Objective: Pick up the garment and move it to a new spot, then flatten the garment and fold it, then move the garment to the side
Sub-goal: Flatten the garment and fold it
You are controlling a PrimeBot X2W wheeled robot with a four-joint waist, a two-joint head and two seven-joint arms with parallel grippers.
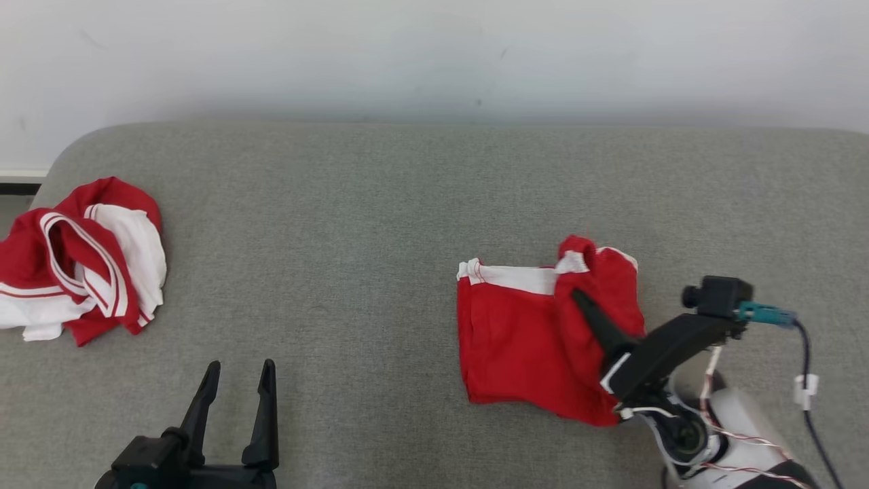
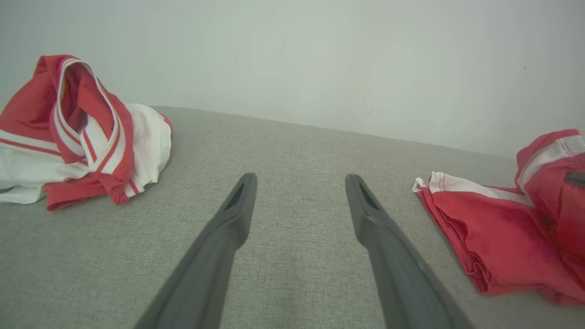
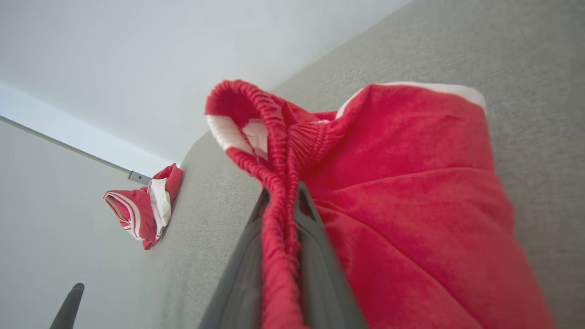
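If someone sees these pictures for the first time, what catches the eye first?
The red garment lies right of centre on the grey surface, its elastic edge pinched in the shut right hand. A crumpled red-and-white garment sits at the far left, and the open left hand is low left.

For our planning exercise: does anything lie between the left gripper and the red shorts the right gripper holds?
Nothing visible does. Bare grey fabric surface separates the left gripper from the red shorts in the right gripper. The red-and-white garment lies far left, off that path.
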